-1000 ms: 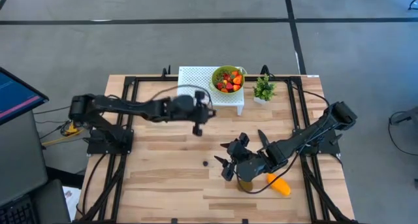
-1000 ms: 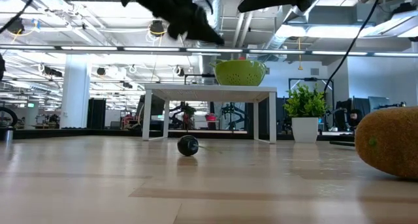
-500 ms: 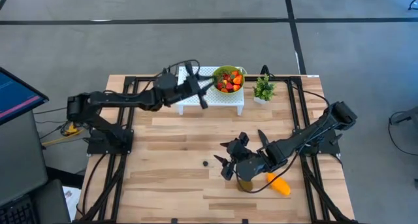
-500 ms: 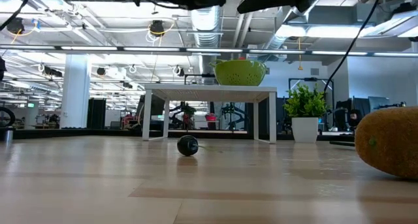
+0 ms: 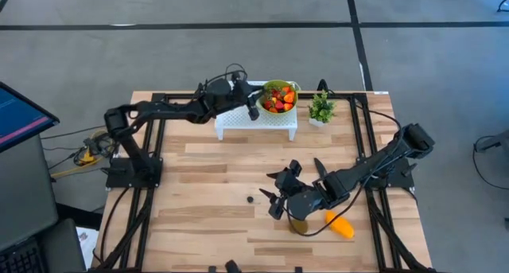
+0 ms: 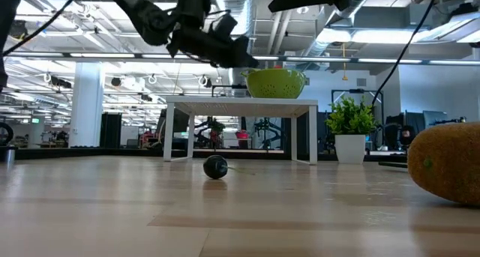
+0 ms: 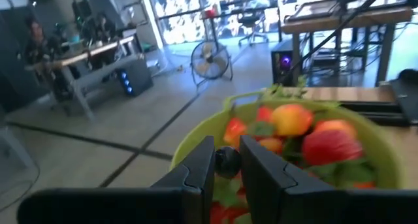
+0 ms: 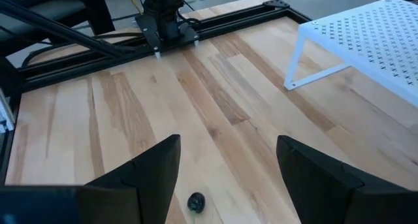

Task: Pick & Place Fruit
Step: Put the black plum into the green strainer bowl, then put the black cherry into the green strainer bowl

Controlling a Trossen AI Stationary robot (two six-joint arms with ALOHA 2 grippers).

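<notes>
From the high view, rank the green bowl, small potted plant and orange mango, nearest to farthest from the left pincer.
1. Green bowl of fruit, on the white rack, right beside the left pincer.
2. Small green potted plant, farther right.
3. Orange mango, near front edge, by the right arm.

**Wood, plastic and matt black metal**

The pale plank tabletop [image 5: 207, 185] is smooth wood with a visible grain and a soft satin sheen. A matt black metal frame [image 5: 362, 130] borders it. At twelve o'clock stands the white perforated stand [image 5: 238, 114], apparently painted metal or plastic, smooth and matt. On it sits the lime-green perforated colander bowl [image 6: 276, 83], plastic-looking with a dull gloss, holding glossy red and orange fruit pieces [image 7: 307, 129]. The brown oval kiwi [image 6: 448, 163] has a rough, fuzzy skin. The small dark round berry [image 6: 215, 167] looks smooth and slightly shiny.
</notes>
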